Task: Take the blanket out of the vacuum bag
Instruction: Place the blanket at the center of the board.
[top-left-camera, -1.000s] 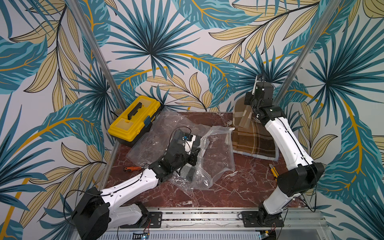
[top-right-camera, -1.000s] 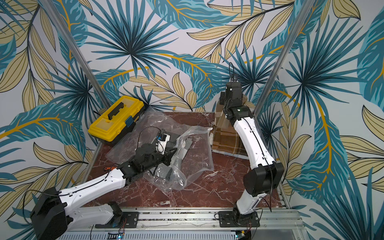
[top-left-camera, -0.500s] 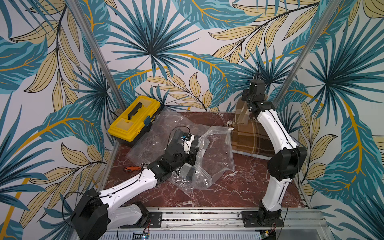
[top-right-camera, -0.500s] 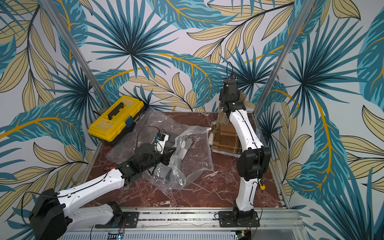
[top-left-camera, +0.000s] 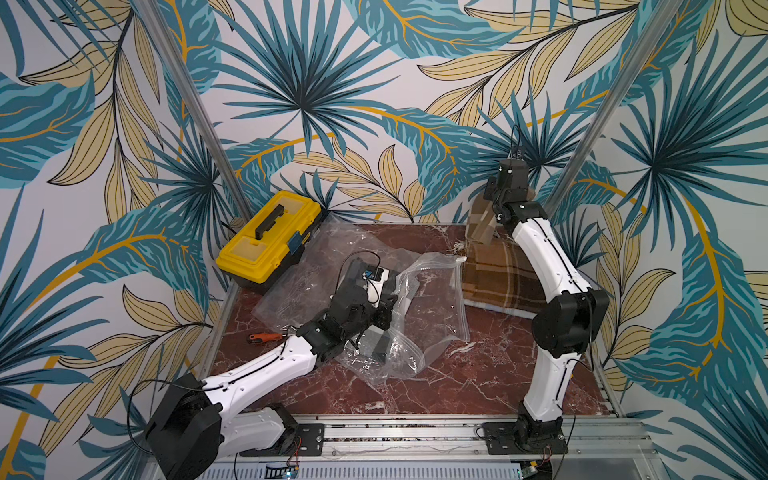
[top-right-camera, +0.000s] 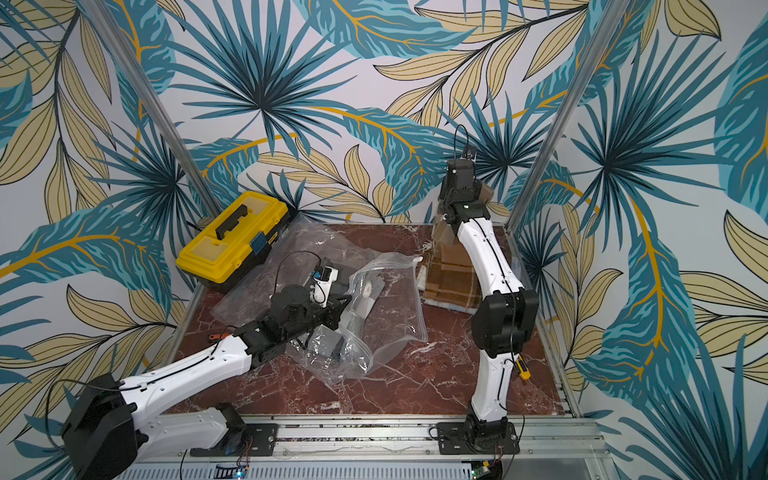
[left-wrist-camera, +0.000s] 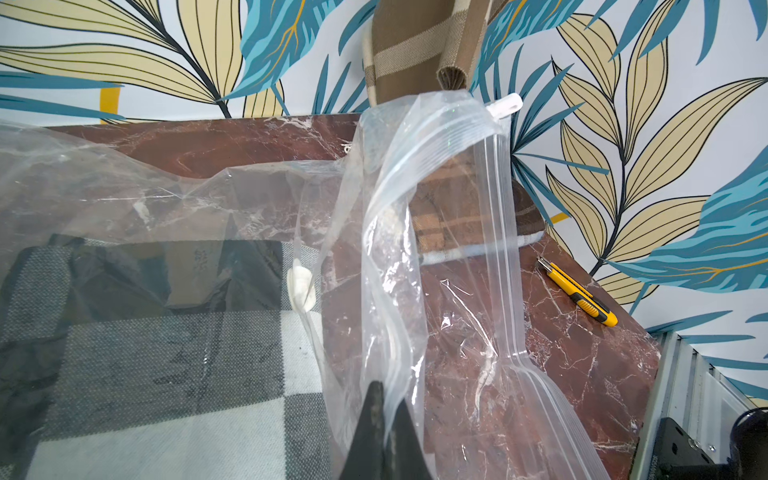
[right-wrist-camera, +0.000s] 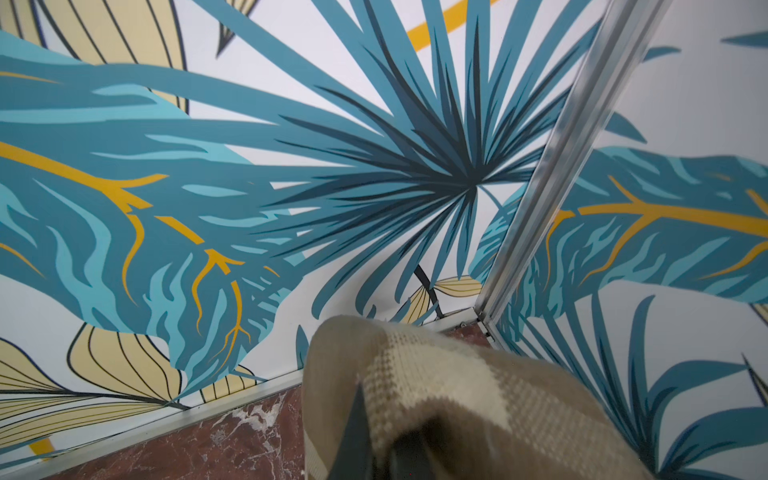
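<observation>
While the right gripper (top-left-camera: 492, 210) holds one blanket (top-left-camera: 494, 276) end up at the rear right corner, both top views show the rest lying on the table (top-left-camera: 415, 386). It looks out of the bag (top-left-camera: 436, 303), just beside its mouth.
Left wrist: left gripper (left-wrist-camera: 384, 419) pinched tight on bag film, blanket beyond the mouth.
Right wrist: jaws clamped on a blanket fold.
Right arm is nearer; I'd pull away from the bag.

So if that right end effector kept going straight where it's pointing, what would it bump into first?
Beyond the brown-and-cream checked woven blanket it grips, the right end effector would probably meet the leaf-patterned back wall, beside the silver metal corner post; depth is unclear.
</observation>
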